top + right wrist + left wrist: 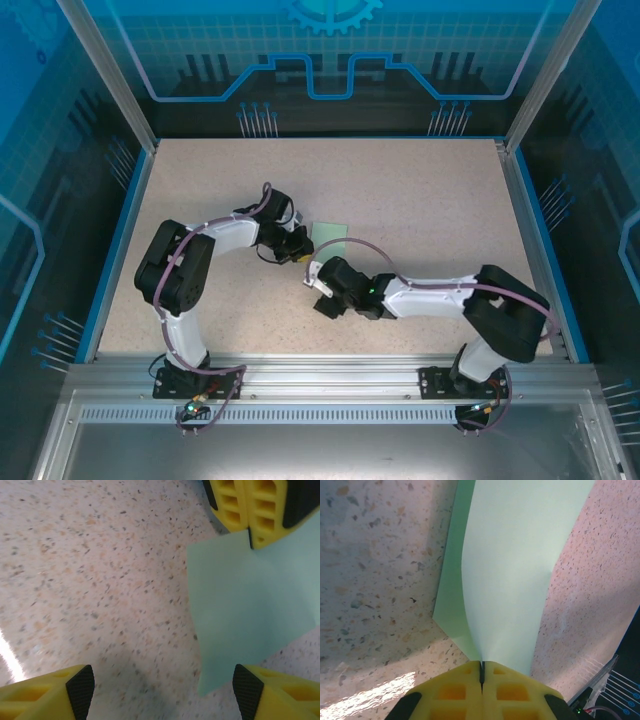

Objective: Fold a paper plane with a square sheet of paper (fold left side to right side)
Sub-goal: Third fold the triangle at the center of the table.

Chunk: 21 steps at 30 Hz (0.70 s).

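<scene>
The square sheet of paper (331, 235) is pale mint green and lies on the speckled table just right of my left gripper (297, 246). In the left wrist view the yellow fingers (455, 690) press together on the paper's near edge (510, 580), which rises from the jaws over a darker green strip (451, 595) lying flat. My left gripper (248, 537) also shows pinching the sheet (250, 605) in the right wrist view. My right gripper (163, 690) hovers open over bare table, its right fingertip (247, 687) beside the paper's near corner. From above, my right gripper (318, 288) sits below the sheet.
The speckled tabletop (420, 200) is bordered by a blue rim (120, 240) and metal frame posts (105, 70). An aluminium rail (330, 375) carries both arm bases at the near edge. The two wrists stand close together near the table's middle.
</scene>
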Available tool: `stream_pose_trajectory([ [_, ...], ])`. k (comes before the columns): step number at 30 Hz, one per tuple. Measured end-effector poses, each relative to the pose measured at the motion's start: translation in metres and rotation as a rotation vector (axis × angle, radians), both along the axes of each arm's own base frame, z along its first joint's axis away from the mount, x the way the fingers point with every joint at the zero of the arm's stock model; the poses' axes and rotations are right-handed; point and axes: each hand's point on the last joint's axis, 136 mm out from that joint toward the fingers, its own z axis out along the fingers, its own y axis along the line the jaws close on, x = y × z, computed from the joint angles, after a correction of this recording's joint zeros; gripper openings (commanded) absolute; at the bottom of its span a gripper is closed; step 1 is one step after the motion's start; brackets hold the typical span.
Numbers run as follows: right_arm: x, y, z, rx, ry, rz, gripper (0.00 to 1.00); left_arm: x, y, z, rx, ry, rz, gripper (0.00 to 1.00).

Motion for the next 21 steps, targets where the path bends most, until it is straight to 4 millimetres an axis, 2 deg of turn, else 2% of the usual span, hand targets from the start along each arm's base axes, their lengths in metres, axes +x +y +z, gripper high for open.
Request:
stream_pose_trajectory([
  [8, 0.03, 0.032, 0.01, -0.015, -0.086, 0.013, 0.64, 0.002, -0.001, 0.003, -0.002, -0.004, 0.0, 0.06],
  [14, 0.036, 0.033, 0.01, -0.03, -0.107, 0.01, 0.4, 0.005, -0.002, 0.007, -0.003, -0.009, 0.0, 0.09],
  [17, 0.036, 0.033, 0.01, -0.032, -0.108, 0.01, 0.23, 0.005, -0.002, 0.008, -0.002, -0.007, -0.001, 0.14],
  [20, 0.036, 0.033, 0.009, -0.031, -0.106, 0.009, 0.09, 0.005, -0.002, 0.009, 0.0, -0.009, -0.003, 0.25],
  [21, 0.036, 0.033, 0.009, -0.03, -0.105, 0.009, 0.06, 0.006, -0.002, 0.01, 0.003, -0.012, -0.006, 0.32],
])
